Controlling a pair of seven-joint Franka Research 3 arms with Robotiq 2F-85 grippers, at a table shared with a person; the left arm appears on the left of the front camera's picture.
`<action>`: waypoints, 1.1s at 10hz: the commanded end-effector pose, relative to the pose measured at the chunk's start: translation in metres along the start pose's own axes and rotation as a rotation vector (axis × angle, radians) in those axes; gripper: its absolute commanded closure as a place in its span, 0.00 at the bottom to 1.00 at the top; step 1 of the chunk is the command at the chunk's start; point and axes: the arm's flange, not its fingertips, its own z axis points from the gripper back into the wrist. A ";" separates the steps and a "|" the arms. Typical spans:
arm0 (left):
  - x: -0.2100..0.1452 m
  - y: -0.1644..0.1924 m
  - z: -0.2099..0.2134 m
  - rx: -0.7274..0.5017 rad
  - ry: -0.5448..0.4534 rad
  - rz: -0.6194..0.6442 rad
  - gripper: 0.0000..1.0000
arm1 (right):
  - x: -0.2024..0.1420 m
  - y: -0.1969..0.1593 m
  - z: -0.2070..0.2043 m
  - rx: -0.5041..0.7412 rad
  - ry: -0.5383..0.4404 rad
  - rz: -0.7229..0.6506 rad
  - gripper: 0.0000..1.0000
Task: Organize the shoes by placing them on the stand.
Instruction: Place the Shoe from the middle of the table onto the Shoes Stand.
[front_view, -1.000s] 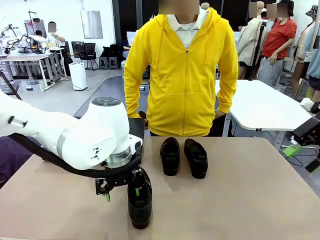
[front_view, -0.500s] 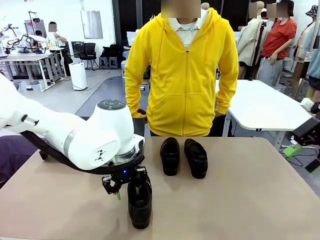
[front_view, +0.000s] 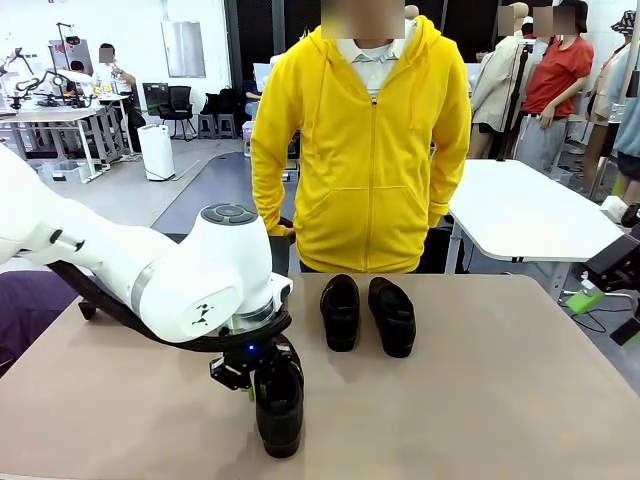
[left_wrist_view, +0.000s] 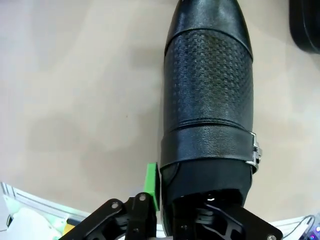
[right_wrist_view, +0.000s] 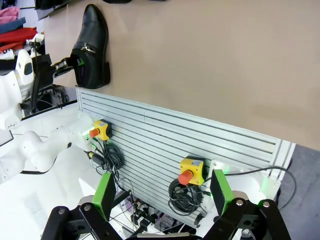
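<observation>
Black glossy shoe (front_view: 280, 415) lying on the tan table (front_view: 500, 400), nearer the robot than the pair of shoes (front_view: 391, 316) and left of it, left gripper (front_view: 262, 390) pinching one side wall at its opening, right gripper (right_wrist_view: 162, 194) holding its fingers spread wide

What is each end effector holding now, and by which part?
Left end effector: the near shoe, by its collar wall at the heel end, one finger outside, one inside. Right end effector holds nothing.
</observation>
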 end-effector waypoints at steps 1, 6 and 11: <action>0.002 -0.003 0.005 0.009 -0.020 0.003 1.00 | 0.000 0.001 0.005 0.000 0.006 -0.001 0.00; -0.019 0.031 0.106 0.018 0.028 -0.344 1.00 | 0.000 0.001 0.005 0.000 0.006 -0.001 0.00; 0.010 0.071 0.153 -0.279 -0.283 -0.299 1.00 | 0.000 0.001 0.005 0.000 0.006 -0.001 0.00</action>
